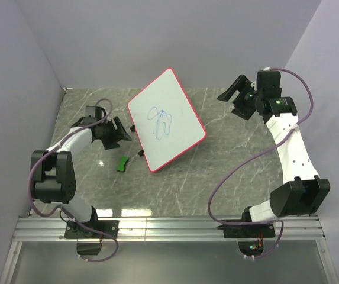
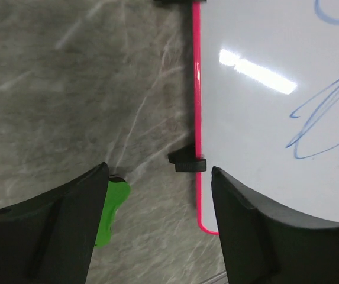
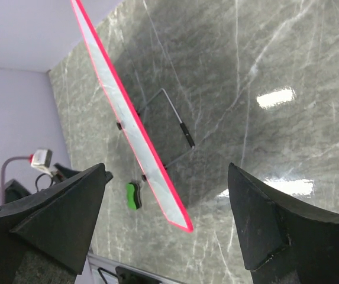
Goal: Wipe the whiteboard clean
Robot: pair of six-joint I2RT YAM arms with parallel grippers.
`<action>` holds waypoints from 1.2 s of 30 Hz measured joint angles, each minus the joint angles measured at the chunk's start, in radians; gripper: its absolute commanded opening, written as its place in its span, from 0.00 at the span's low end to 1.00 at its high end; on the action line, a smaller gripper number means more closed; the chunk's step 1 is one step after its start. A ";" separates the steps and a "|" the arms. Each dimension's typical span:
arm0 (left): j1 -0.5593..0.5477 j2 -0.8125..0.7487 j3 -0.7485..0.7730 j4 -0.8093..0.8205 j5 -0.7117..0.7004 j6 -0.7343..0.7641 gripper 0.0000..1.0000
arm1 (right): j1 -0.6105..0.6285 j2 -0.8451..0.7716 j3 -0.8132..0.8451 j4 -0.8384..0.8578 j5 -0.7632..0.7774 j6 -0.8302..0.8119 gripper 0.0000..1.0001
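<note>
Two claws stand open, both empty. At left, the left gripper (image 1: 120, 134) hangs low over the marble table (image 1: 228, 160), jaws spread wide, just beside the whiteboard (image 1: 166, 118). A small green eraser (image 1: 122, 163) lies near it, untouched. The whiteboard stands tilted mid-table, with a blue scribble (image 1: 160, 122) on its face. At right, the right gripper (image 1: 231, 99) hangs raised, well apart from the board, jaws wide.

You have bright, even light from overhead, with only a soft shadow under the whiteboard (image 1: 175, 100). You get a white glare streak on its face in the left wrist view and shiny patches on the table (image 3: 275, 97) in the right; the near fingers (image 2: 39, 236) in both are blurred.
</note>
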 measured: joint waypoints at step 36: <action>-0.172 0.023 -0.129 -0.107 -0.274 0.059 0.37 | 0.000 0.132 0.001 -0.015 -0.018 -0.111 0.89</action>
